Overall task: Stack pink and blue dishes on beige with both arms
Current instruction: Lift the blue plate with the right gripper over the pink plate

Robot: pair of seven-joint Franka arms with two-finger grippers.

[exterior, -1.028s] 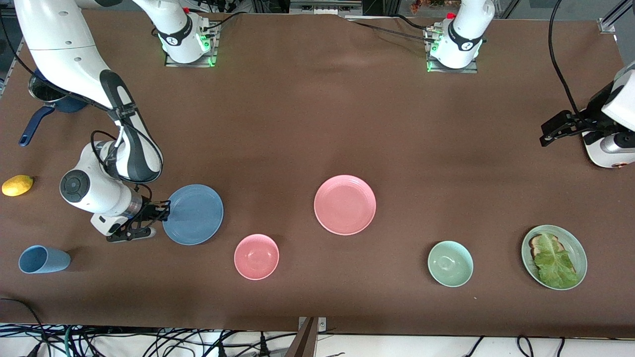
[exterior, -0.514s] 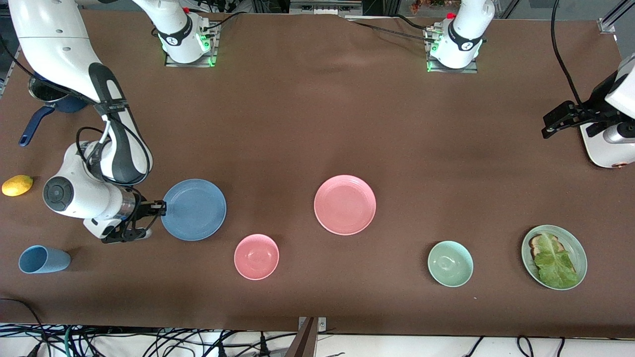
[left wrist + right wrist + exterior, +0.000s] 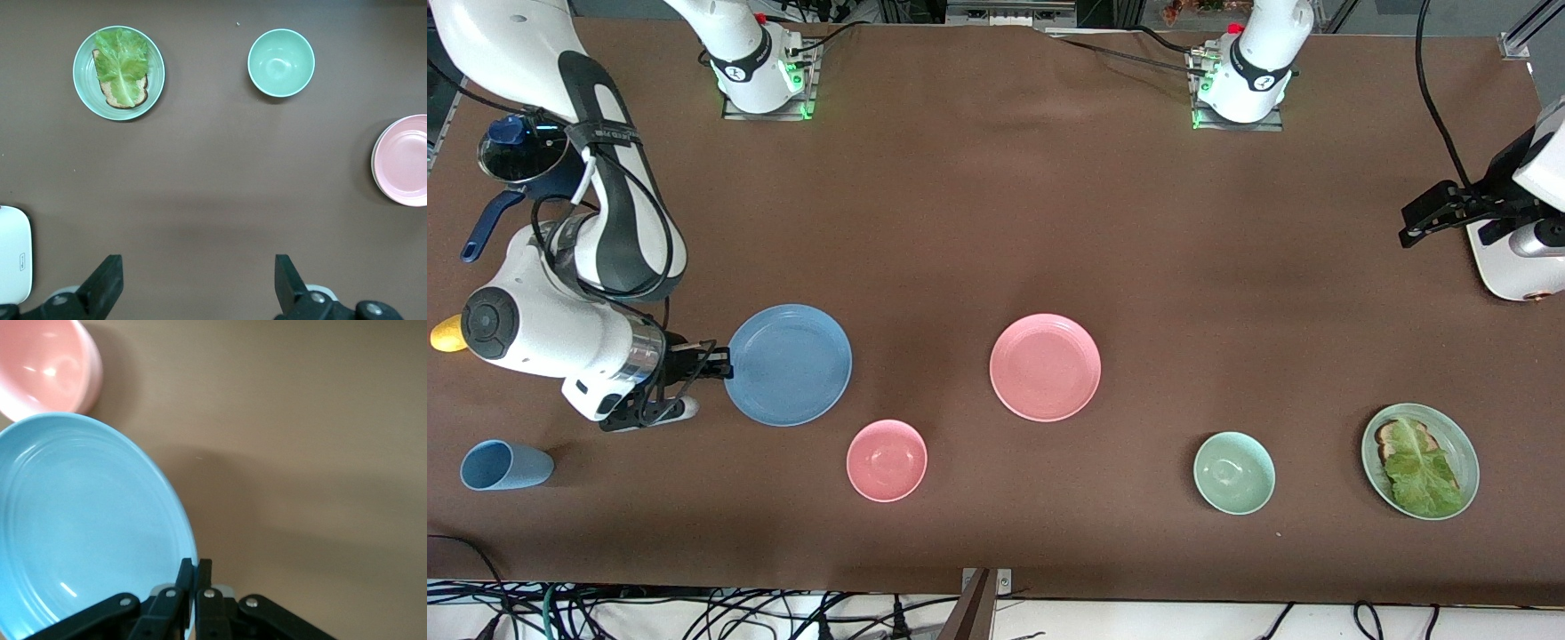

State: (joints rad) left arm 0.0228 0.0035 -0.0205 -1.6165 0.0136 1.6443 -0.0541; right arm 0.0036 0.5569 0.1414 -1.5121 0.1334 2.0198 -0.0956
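Across brown table [image 3: 996, 222]: plates, bowls, cup.

Brown table [image 3: 996, 222], evenly lit; tangled black cables [image 3: 694, 613] on pale floor below edge.

Blue plate [image 3: 788, 364], pink plate [image 3: 1045, 366], brown table [image 3: 996, 222]
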